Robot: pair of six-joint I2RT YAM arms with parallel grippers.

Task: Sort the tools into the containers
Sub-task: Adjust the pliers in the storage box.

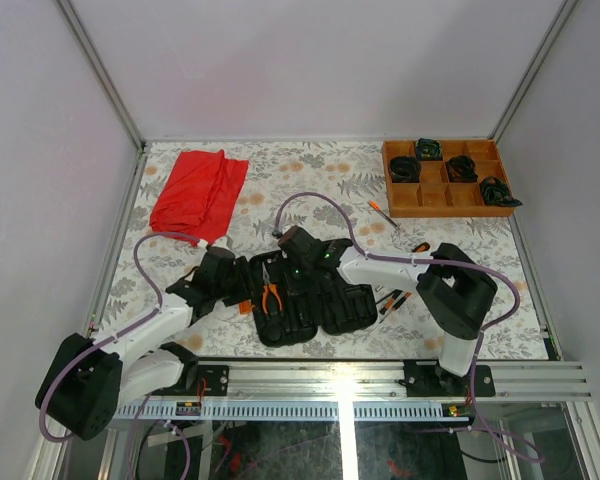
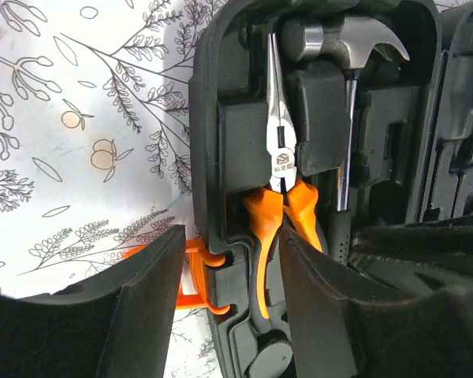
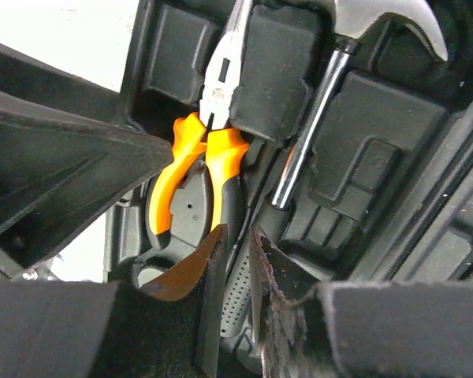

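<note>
Left gripper [image 2: 232,252] half-parted about one handle of the pliers [image 2: 277,150], right gripper [image 3: 238,236] narrowly parted above the hammer [image 3: 311,126]; risks snagging that handle, unseating pliers from the case [image 2: 213,71].

Matt black moulded plastic case [image 2: 394,142]; pliers [image 2: 277,153] of bright steel with smooth orange plastic grips; hammer [image 2: 351,41] head glossy metal; tray [image 1: 435,197] wood; soft red cloth [image 1: 198,190].
</note>
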